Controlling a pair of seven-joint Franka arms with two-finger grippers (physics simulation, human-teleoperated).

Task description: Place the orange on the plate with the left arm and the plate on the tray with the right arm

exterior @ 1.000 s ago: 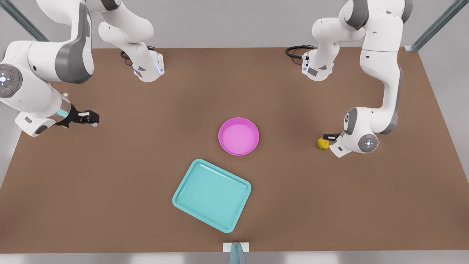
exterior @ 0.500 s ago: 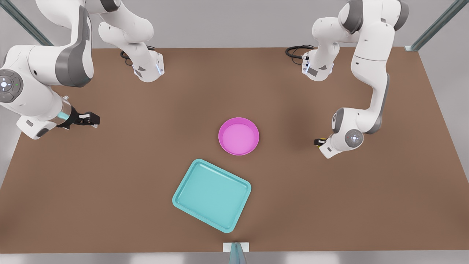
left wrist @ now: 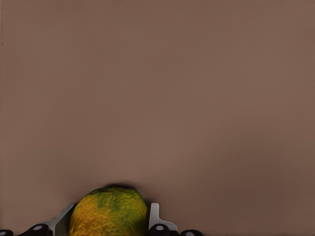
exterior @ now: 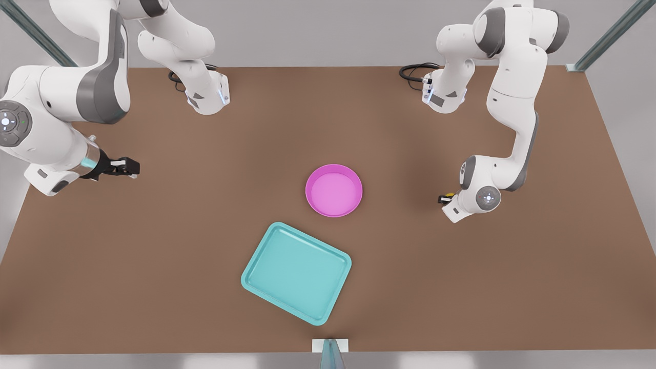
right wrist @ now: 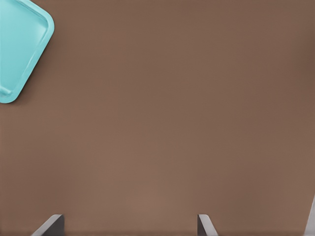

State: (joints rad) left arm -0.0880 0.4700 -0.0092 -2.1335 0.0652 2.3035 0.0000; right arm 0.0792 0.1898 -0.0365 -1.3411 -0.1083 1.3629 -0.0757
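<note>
Tray (exterior: 296,272): teal, rectangular, largest loose item I have on the table (exterior: 205,230). It lies askew toward the near edge in the front view, just below the plate and apart from it. One corner of it shows in the right wrist view (right wrist: 19,46).

Plate (exterior: 333,190): pink, round, raised rim, nothing in it. It sits mid-table between my two arms.

Right hand (exterior: 123,166): at the front view's left, well apart from plate and tray, waiting. Its fingers (right wrist: 205,225) stand wide apart with bare table between them.

Left hand (exterior: 447,198): at the front view's right, low over the table. Its fingers (left wrist: 153,216) sit narrow on either side of the orange, apparently touching it; I judge the fruit gripped or all but gripped.

Orange (left wrist: 109,211): small, bumpy, yellow with green patches, seated between those fingers, a sliver of it visible in the front view (exterior: 449,195).

Bearing for the next move: the plate lies toward the front view's left of the left hand, at about the same depth on the table, so I judge the carry a short sideways one. The left arm is much the nearer to it.
</note>
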